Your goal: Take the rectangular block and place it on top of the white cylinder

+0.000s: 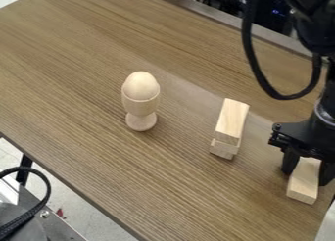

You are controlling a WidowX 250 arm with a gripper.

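Note:
The gripper [309, 167] is at the right edge, pointing down, with its fingers against both sides of a pale rectangular wooden block [303, 187]. No gap shows between fingers and block, whose near end sticks out toward the camera. Whether the block's underside touches the table is hard to tell.
Left of the gripper, a long wooden block [231, 121] rests on another wooden piece [224, 149]. A wooden egg-shaped piece [141, 85] sits in a wooden cup [140, 108] near the middle of the brown table [78, 88]. A black cable loops beside the arm.

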